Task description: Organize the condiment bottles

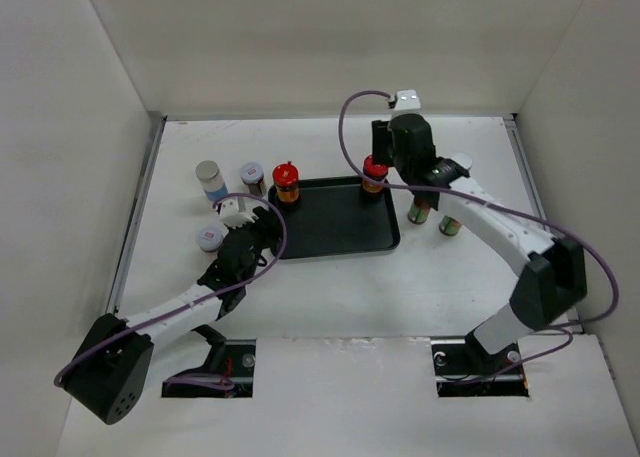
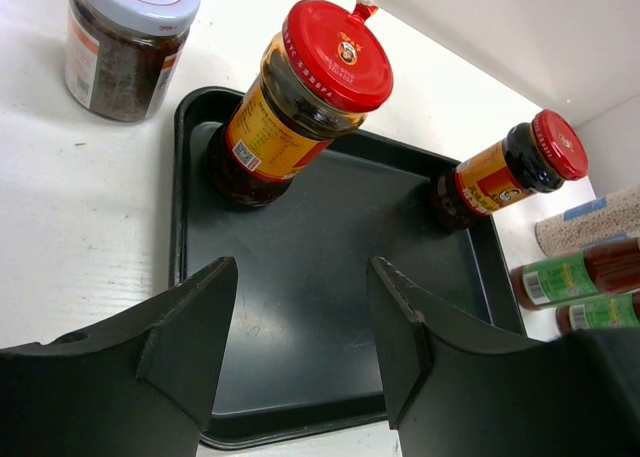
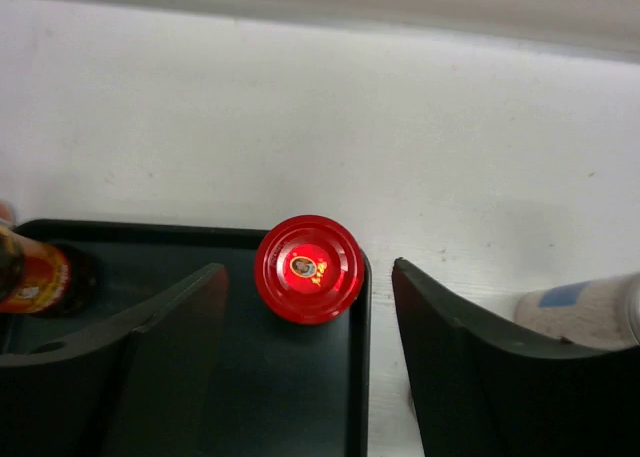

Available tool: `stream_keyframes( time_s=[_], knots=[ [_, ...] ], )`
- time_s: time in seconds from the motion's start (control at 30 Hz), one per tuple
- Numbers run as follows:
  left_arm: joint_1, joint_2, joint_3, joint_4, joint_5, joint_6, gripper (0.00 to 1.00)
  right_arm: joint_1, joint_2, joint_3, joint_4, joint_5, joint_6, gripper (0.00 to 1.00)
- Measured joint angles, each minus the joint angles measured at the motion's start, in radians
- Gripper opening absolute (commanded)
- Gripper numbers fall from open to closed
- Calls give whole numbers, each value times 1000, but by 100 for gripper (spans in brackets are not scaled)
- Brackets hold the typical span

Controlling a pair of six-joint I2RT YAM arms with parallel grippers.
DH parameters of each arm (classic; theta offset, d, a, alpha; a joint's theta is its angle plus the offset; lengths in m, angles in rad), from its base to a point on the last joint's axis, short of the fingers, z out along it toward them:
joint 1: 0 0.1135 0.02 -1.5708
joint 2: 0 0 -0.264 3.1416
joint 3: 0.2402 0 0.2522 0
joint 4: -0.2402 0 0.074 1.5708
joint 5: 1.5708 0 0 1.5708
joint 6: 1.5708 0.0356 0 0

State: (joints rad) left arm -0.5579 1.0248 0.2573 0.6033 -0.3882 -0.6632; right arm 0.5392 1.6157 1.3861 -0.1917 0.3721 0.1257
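Two red-capped dark jars stand in the black tray (image 1: 335,239), one at its far-left corner (image 1: 287,181) (image 2: 300,97) and one at its far-right corner (image 1: 374,173) (image 2: 505,172) (image 3: 308,268). My right gripper (image 1: 382,162) (image 3: 308,274) hangs open above the right jar, both fingers well clear of its cap. Over the tray's near-left edge my left gripper (image 1: 264,219) (image 2: 300,282) is open and empty. Two green bottles (image 1: 418,212) (image 1: 450,225) (image 2: 570,277) sit right of the tray. A grey-lidded jar (image 1: 252,177) (image 2: 125,37) stands to its left.
Left of the tray are a white cylinder (image 1: 210,179) and a short lidded jar (image 1: 209,238). Another pale cylinder (image 2: 600,222) (image 3: 590,312) lies beside the green bottles. White walls close in the table on the left, back and right.
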Motion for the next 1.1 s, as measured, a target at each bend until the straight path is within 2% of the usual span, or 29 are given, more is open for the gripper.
stream_keyframes(
  time_s=[0.07, 0.13, 0.2, 0.23, 0.3, 0.33, 0.43, 0.57, 0.73, 1.0, 1.1],
  knots=[
    [-2, 0, 0, 0, 0, 0, 53, 10, -98, -40, 0, 43, 8, 32],
    [-2, 0, 0, 0, 0, 0, 53, 16, -193, -75, -26, 108, 40, 27],
    [-5, 6, 0, 0, 0, 0, 53, 13, -257, -90, -64, 175, 67, 30],
    [-5, 10, 0, 0, 0, -1, 53, 9, -280, -98, -84, 202, 79, 37],
    [-6, 17, 0, 0, 1, -2, 53, -6, -321, -129, -121, 252, 101, 60],
    [-6, 18, 0, 0, 1, -3, 53, -15, -334, -146, -139, 270, 114, 68],
    [-6, 17, 0, 0, 2, -4, 53, -49, -345, -191, -192, 296, 136, 75],
    [-5, 15, 0, 1, 2, -5, 53, -76, -325, -223, -242, 283, 163, 73],
    [-8, 15, 0, 1, 2, -6, 53, -90, -302, -249, -246, 216, 190, 61],
    [-8, 18, 0, 3, 4, -6, 53, -135, -256, -270, -230, 136, 210, 57],
    [-7, 29, 0, 8, 4, -7, 53, -142, -240, -270, -213, 125, 211, 50]
  ],
)
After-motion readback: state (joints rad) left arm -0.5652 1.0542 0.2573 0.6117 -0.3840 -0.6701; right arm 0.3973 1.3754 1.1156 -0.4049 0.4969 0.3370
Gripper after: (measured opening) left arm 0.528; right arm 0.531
